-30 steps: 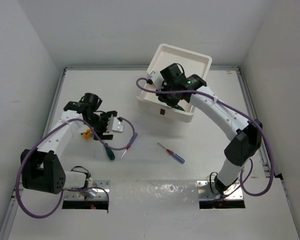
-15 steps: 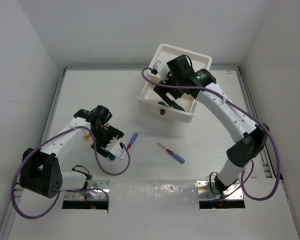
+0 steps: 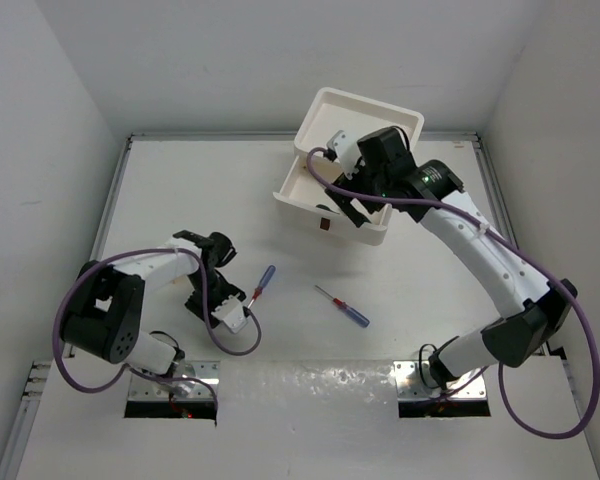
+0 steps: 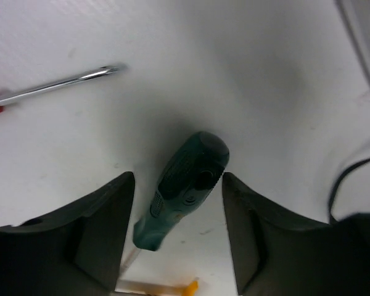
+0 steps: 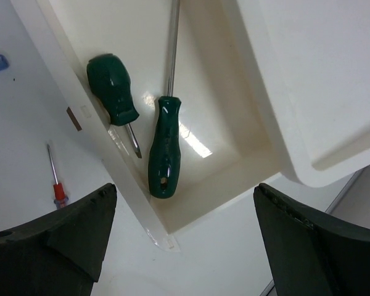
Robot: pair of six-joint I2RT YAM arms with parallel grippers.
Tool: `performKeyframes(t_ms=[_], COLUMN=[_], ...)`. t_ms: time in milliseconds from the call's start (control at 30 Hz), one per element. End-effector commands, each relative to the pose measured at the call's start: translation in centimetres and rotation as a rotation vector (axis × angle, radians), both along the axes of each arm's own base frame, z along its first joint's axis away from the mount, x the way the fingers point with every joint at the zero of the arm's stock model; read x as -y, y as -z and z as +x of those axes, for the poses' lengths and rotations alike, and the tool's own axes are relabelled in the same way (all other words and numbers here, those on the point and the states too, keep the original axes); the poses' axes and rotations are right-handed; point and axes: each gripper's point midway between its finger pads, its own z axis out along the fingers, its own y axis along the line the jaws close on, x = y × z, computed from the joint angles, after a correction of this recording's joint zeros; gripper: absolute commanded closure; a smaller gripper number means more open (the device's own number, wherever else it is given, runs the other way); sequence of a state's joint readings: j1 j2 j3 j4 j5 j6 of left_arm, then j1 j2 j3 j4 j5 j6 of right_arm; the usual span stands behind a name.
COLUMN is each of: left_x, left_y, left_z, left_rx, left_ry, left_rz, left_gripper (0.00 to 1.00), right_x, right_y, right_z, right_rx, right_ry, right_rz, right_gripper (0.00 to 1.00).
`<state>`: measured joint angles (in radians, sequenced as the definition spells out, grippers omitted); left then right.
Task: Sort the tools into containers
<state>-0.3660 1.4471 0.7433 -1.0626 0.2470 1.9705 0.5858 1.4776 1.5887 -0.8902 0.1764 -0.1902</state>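
A dark green screwdriver (image 4: 186, 184) lies on the table between the fingers of my left gripper (image 4: 177, 179), which is open with a gap on each side of the handle. In the top view my left gripper (image 3: 220, 303) covers it. A blue-handled screwdriver (image 3: 263, 283) lies just right of that gripper, and a red-and-blue one (image 3: 343, 307) lies at mid-table. My right gripper (image 5: 185, 191) hangs open and empty above the pulled-out drawer (image 5: 61, 68) of the white unit (image 3: 365, 115). Inside lie a stubby green screwdriver (image 5: 114, 98) and a longer one (image 5: 163, 151).
White walls close in the table on the left, back and right. Purple cables loop from both arms, one (image 3: 235, 345) across the table beside the left gripper. Two metal base plates (image 3: 445, 385) sit at the near edge. The drawer's dark tab (image 3: 325, 225) faces the table's middle.
My left gripper has swung toward the near edge and come down around the green screwdriver, its jaws narrowing. My right gripper has opened, leaving the longer green screwdriver in the drawer, and risen.
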Motion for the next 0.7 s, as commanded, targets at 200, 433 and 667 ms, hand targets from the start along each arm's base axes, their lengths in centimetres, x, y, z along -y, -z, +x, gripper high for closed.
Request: performKeyframes(t_ms=[200, 433, 667], left_x=[3.7, 5.5, 10.4], left_y=[0.7, 1.1, -4.9], left_z=[0.5, 0.2, 4.5], left_rx=[0.041, 0.033, 0.003], left_ry=[0.027, -0.037, -0.248], left_rz=[-0.17, -0.258, -0.429], left_gripper=[0.65, 0.93, 1.0], right_x=[0.3, 1.1, 1.2], right_y=[-0.4, -0.5, -0.5], right_z=[-0.6, -1.3, -1.6], right_rx=[0.025, 0.029, 0.027], right_ry=[0.023, 0.039, 0.051], right_rz=[0.036, 0.03, 0.043], right_gripper=[0.1, 0.1, 0.1])
